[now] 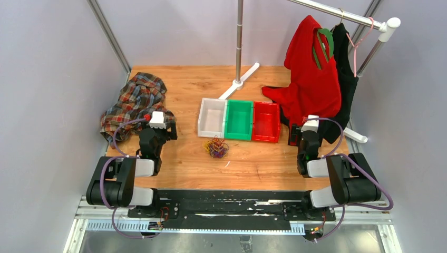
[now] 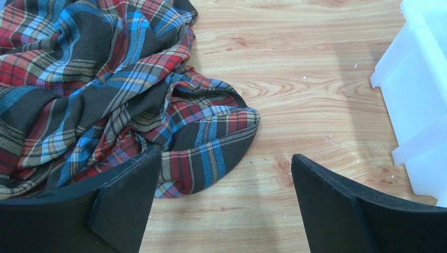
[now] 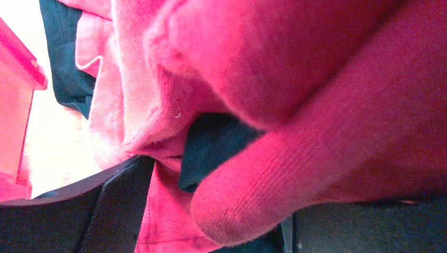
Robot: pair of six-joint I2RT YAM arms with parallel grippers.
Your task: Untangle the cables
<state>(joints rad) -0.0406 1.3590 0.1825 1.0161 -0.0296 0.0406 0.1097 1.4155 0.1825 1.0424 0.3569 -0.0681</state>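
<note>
Top external view shows the cables (image 1: 216, 147), a small tangled bunch on the table (image 1: 263, 161) near the white bin (image 1: 202, 120). The left gripper (image 2: 224, 203) and the right gripper (image 1: 296, 135) stand wide, holding nothing. The strands look light, soft, springy; pinching one outer loop seems best.

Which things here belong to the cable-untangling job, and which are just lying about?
Job: tangled bunch of thin yellow, red and purple cables.
Lying about: crumpled plaid cloth; white plastic bin; green plastic bin; red plastic bin; red garment, black garment hanging on metal rail.
</note>
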